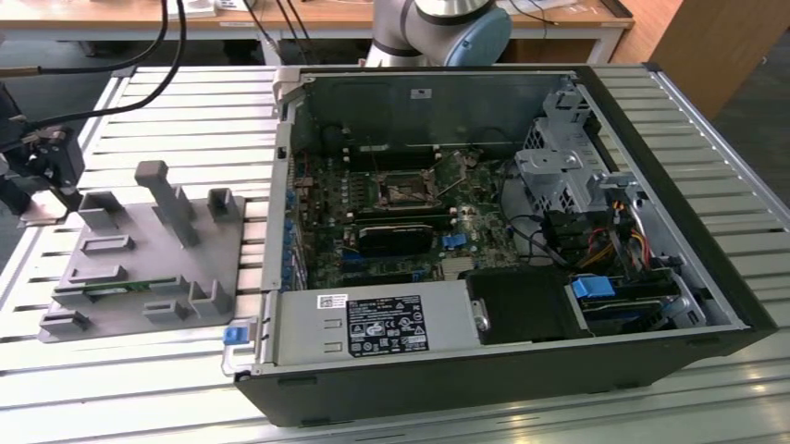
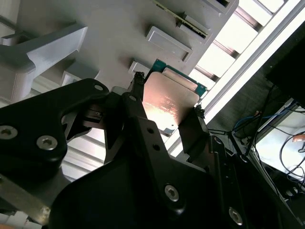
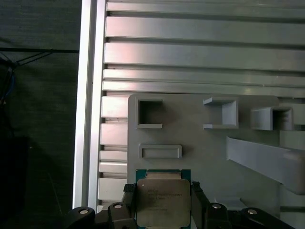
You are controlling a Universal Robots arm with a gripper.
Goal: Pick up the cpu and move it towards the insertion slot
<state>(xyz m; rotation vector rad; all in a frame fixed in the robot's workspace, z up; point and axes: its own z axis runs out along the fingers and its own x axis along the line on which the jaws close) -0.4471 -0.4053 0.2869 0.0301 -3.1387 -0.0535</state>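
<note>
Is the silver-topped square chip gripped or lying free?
Gripped: in both wrist views the gripper clamps opposite edges of the silver-topped square cpu. It is lifted off the grey plastic fixture.

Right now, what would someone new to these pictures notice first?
The open computer case fills the exterior view's right, its motherboard and slot exposed. In both wrist views, a shiny cpu sits clamped between the black fingers over a grey fixture, which lies at the exterior view's left.
</note>
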